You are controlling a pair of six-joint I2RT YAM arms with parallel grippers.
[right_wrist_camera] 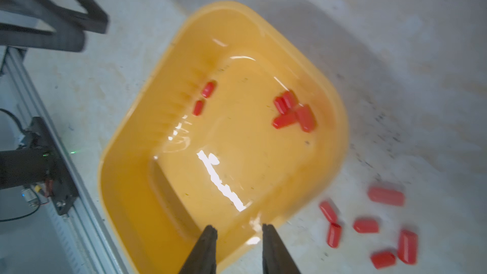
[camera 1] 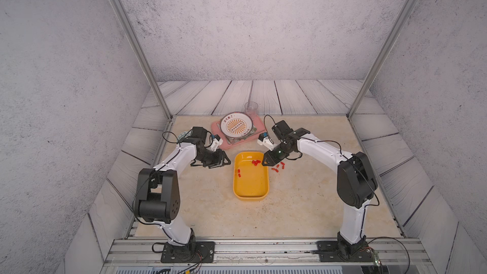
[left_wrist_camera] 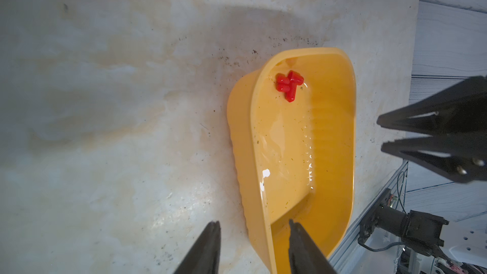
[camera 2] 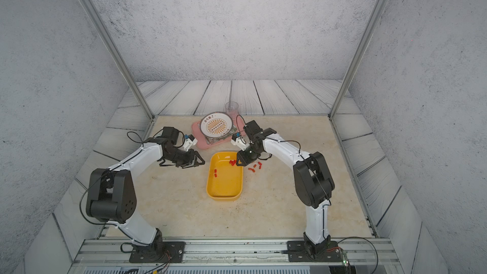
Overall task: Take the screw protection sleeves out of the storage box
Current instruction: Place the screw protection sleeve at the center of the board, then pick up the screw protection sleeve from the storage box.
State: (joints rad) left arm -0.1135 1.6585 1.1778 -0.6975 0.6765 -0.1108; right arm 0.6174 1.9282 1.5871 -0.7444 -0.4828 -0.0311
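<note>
Bright, even light fell from overhead. Both top views were sharp, with only faint, soft shadows on the table (camera 1: pixel 210 206). The wide lens splayed the side walls outward toward the picture edges. In the right wrist view motion blur smeared everything. The screw protection sleeves (right_wrist_camera: pixel 386 195) lying on the table looked stretched, and white glare streaked the glossy floor of the storage box (right_wrist_camera: pixel 123 193). The left wrist view was crisper at the storage box, with smaller glints, a broad grey shadow on the table nearby, and soft focus toward the edges.
</note>
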